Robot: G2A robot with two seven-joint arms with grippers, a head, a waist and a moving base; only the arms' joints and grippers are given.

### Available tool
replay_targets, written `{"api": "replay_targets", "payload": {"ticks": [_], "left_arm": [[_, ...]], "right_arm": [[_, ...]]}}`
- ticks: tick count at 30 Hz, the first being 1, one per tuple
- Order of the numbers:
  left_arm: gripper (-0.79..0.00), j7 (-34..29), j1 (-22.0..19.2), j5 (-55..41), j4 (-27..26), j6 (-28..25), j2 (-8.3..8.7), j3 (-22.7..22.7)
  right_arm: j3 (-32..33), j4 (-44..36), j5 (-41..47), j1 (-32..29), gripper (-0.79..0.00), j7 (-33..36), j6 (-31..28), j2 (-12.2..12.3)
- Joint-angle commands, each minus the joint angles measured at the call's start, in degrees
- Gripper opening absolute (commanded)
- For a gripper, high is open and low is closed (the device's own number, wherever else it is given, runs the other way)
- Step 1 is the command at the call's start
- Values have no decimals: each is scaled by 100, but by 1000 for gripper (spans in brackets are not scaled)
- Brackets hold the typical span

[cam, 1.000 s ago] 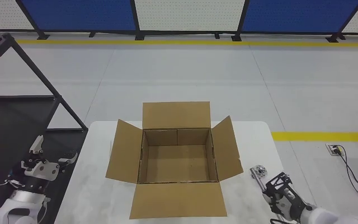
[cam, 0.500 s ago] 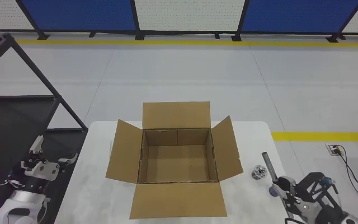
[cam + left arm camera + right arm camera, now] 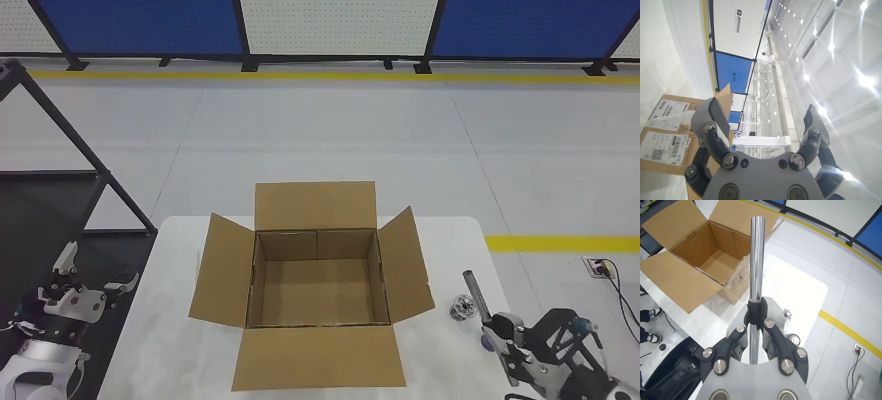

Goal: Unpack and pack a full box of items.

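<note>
My right fingers (image 3: 763, 310) are pinched narrow around a chrome rod (image 3: 757, 256), held above the white surface (image 3: 170, 335) just right of the open cardboard box (image 3: 315, 205). Off the surface's other side, my left fingers (image 3: 718, 113) are spread wide. Small metal parts (image 3: 787, 313), possibly bearings, lie under the rod. Blue partition panels (image 3: 130, 25) stand behind.

White table (image 3: 168, 325), open cardboard box (image 3: 318, 290), small metal parts (image 3: 787, 313)

"What did the floor look like?"
"It was a smooth pale grey floor (image 3: 330, 130), with a yellow painted line (image 3: 300, 74) along the far side."
"And behind that?"
"Blue and white perforated partition panels in black frames (image 3: 130, 25). A black metal rack (image 3: 50, 215) stood left of the white rounded-corner table (image 3: 170, 330). Round ceiling lamps (image 3: 806, 77) shone overhead."
</note>
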Motion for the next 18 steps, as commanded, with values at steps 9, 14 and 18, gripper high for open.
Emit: {"api": "replay_targets", "payload": {"ticks": [9, 14, 18], "left_arm": [[0, 0, 0, 0, 0, 0, 0, 0], [0, 0, 0, 0, 0, 0, 0, 0], [0, 0, 0, 0, 0, 0, 0, 0]], "right_arm": [[-1716, 0, -380, 2375, -785, 578, 63, 139], [-2862, 0, -277, 3711, -785, 1101, 728, 103], [-3832, 467, 202, 4706, -785, 1109, 1168, -8]]}}
